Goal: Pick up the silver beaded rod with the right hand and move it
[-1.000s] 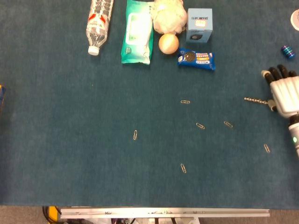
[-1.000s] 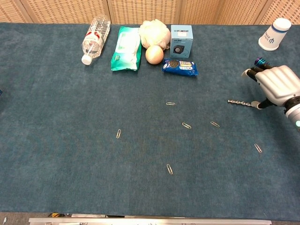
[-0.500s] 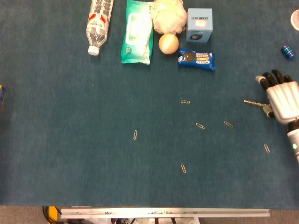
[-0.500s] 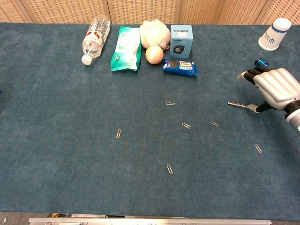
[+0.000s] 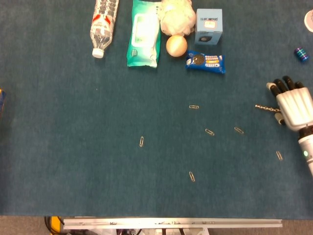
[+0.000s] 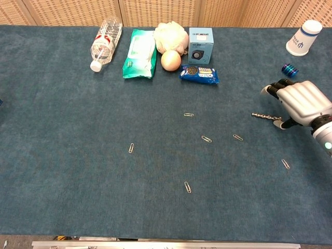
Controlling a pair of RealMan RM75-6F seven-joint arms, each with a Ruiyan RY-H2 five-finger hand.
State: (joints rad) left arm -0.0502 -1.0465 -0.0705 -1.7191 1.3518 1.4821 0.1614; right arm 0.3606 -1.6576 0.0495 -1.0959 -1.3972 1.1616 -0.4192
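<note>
The right hand (image 5: 293,102) hovered at the far right of the blue surface (image 5: 73,147), palm down, right over one end of the silver beaded rod (image 5: 265,107). The rod lay flat on the surface, its free end pointing left; its other end was hidden under the hand. The thumb and fingers had not yet closed on it. The left hand was out of sight.

The step in hand looked like the grasp itself. The next move would call for a firm pinch on that thin rod, then a clean lift before carrying it.

Counted: one rod, six paper clips (image 5: 209,131) scattered in the middle, one water bottle (image 5: 103,22), one pack of wipes (image 5: 144,33), one egg-like ball (image 5: 176,45), one white puff (image 5: 178,14), one small box (image 5: 209,27), one biscuit packet (image 5: 206,61), one paper cup (image 6: 304,37) and one small blue spool (image 6: 289,69).
</note>
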